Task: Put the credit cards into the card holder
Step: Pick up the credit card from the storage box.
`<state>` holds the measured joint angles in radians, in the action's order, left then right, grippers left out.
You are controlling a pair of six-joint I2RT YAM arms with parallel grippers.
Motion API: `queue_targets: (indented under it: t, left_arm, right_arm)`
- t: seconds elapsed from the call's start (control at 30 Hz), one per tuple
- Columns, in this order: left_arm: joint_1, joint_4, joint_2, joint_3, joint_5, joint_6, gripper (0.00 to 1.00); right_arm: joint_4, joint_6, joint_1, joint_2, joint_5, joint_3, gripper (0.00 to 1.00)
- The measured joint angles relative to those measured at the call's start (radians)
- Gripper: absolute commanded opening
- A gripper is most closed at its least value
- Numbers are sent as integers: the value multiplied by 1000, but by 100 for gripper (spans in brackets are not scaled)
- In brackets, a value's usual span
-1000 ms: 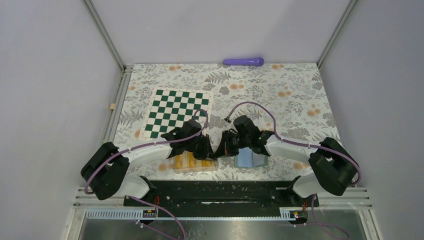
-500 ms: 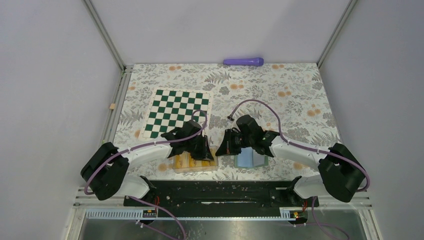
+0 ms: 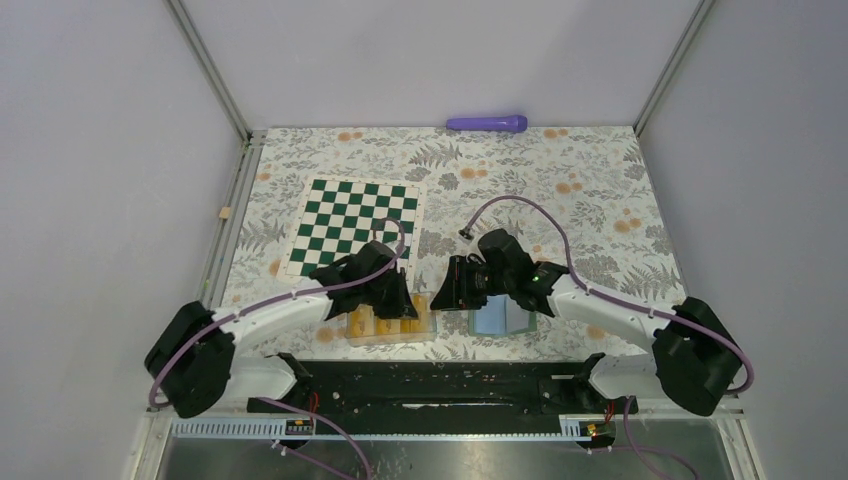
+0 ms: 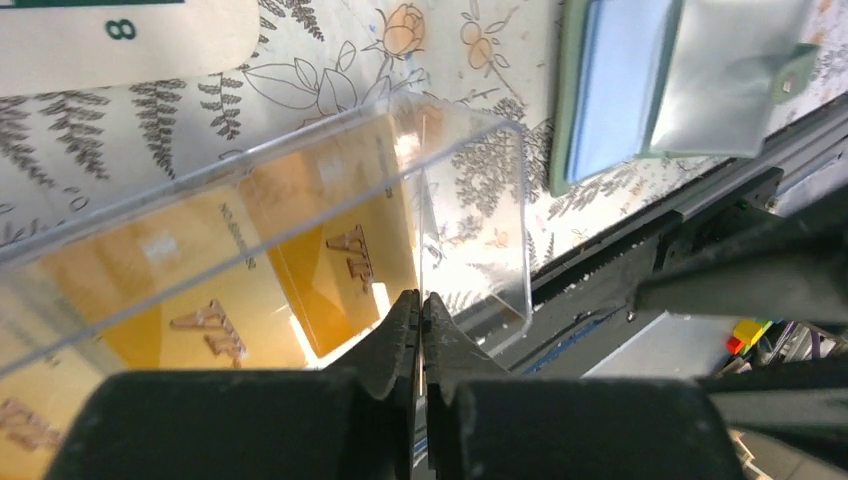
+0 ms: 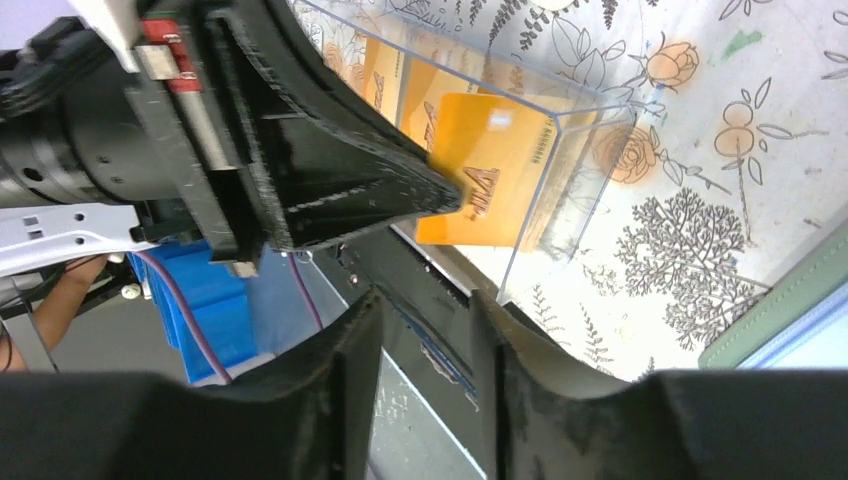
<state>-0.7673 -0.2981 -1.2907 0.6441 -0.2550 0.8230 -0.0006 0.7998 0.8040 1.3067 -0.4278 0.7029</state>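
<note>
The left pincer (image 4: 420, 305) is pinching one credit card (image 5: 487, 165) by its edge, jaws pressed flat on it, and is holding it at the end of the clear box (image 4: 470, 190) nearest the holder; whether the card is already clear of the rim I cannot tell. The other cards (image 4: 200, 300) are lying in the box. The right pincer (image 5: 425, 300) is hanging just beside, jaws parted and gripping nothing, pointing toward the held card. The card holder (image 3: 500, 320) is lying open on the table just right of the box, light blue inside facing up, with no card showing in it. So the task is, as I judge it, only beginning: the first card is being drawn out, and its insertion and every remaining card are still waiting. Compared with a second ago, the left arm is sitting farther back to the left, its pincer a little farther from the right one, and the right arm's elbow is standing farther outward.
</note>
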Motion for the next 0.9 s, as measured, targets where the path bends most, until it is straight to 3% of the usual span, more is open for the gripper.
queue_targets:
  t: [0.13, 0.33, 0.47, 0.6, 0.9]
  left_arm:
    - [0, -90, 129, 15, 36, -21, 0]
    - [2, -154, 297, 57, 56, -40, 0]
    - [5, -144, 373, 56, 15, -35, 0]
    - [14, -37, 417, 25, -79, 10, 0]
    - [28, 188, 478, -50, -209, 119, 0]
  right_arm:
    - [-53, -18, -2, -55, 2, 11, 63]
    - [-110, -42, -56, -160, -21, 26, 71]
    - [-103, -41, -105, -226, -99, 21, 69]
    - [10, -6, -113, -250, -220, -23, 62]
    - [187, 87, -113, -243, -390, -96, 58]
